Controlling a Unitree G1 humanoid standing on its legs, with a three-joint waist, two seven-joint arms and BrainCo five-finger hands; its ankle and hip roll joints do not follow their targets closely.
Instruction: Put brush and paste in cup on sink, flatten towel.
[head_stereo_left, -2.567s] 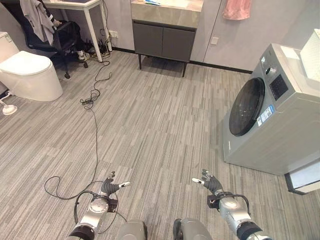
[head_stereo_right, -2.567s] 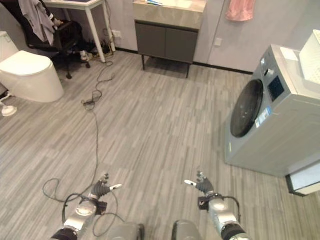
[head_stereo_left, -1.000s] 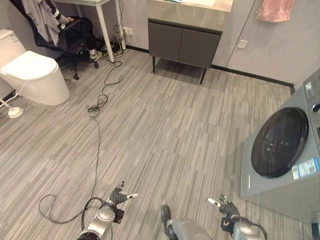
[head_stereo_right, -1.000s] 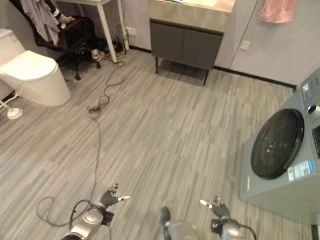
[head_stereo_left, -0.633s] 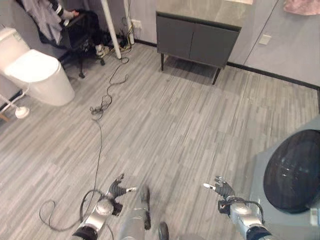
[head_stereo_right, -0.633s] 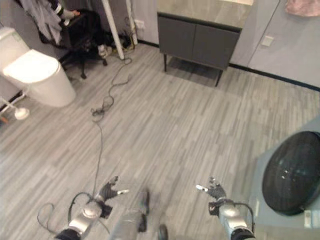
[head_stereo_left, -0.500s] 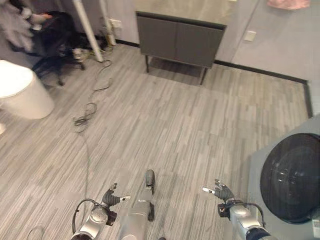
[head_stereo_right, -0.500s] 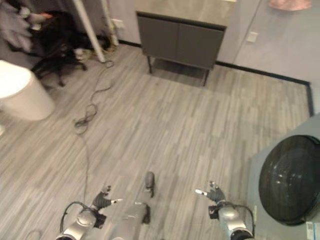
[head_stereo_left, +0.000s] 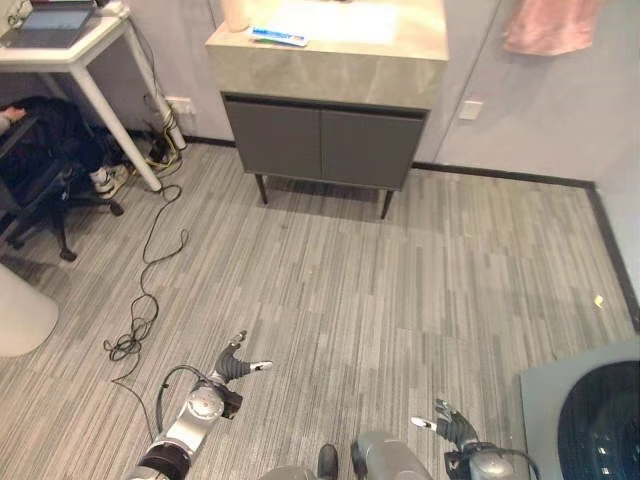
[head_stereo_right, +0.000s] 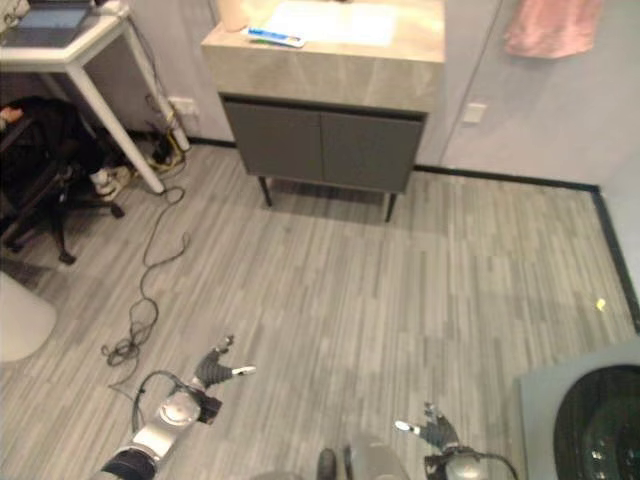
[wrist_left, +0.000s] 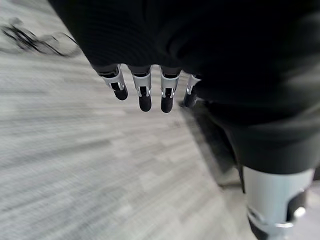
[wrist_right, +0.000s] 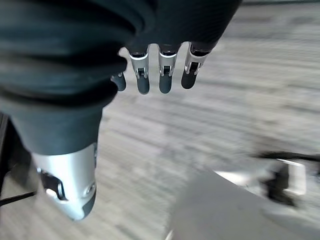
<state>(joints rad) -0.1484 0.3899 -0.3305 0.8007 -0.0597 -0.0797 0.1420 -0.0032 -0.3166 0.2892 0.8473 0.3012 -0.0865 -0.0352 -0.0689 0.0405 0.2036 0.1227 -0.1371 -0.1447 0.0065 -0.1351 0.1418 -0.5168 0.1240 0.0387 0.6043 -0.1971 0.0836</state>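
Observation:
A grey sink cabinet with a pale stone top stands against the far wall. On its left part lies a flat blue-and-white item, either the paste or the brush; I cannot tell which. Beside it stands a pale cup, and a white basin is set in the top. A pink towel hangs on the wall to the right. My left hand and right hand hang low over the floor, far from the sink. Both are open, with relaxed fingers holding nothing.
A washing machine stands at the lower right. At the left are a white desk with a laptop, a black chair and a toilet's edge. A dark cable trails across the floor on the left.
The camera has moved toward the sink: the cabinet is nearer and central, and the washing machine and toilet have slid to the edges. Both hands stay low and open.

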